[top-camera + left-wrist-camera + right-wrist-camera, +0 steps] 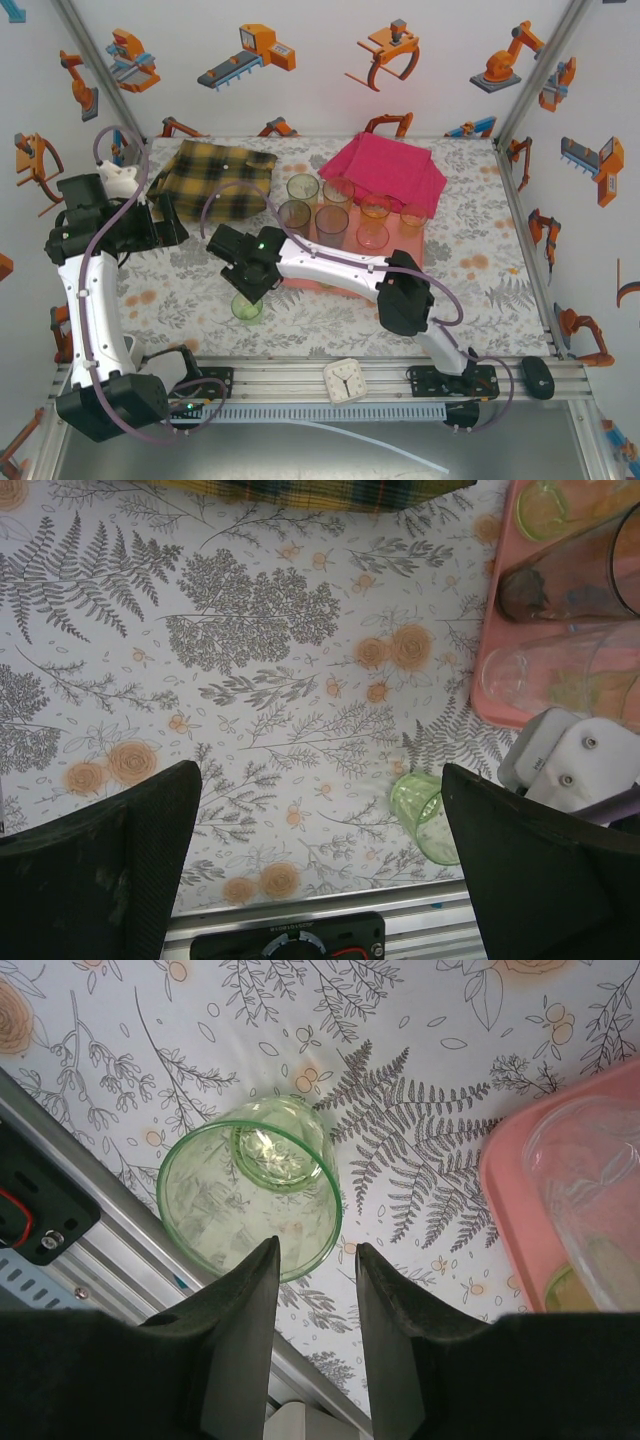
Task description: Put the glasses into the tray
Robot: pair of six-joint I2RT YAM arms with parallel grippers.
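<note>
A green glass [246, 307] [425, 815] [250, 1195] stands upright on the floral tablecloth near the front edge, left of the tray. My right gripper [252, 283] [315, 1245] hangs right over it, open. One finger is above the glass's mouth and the other is outside the rim, with a clear gap between them. The salmon-pink tray [428, 252] [488, 685] [508, 1195] holds several glasses [332, 222], grey, clear and orange. My left gripper [168, 228] [318, 770] stands wide open above bare tablecloth at the left, holding nothing.
A yellow-black plaid cloth [215, 175] lies at the back left. A magenta cloth [385, 168] lies behind the tray. A small white clock [345, 380] sits on the metal rail at the front edge. The right arm stretches across in front of the tray.
</note>
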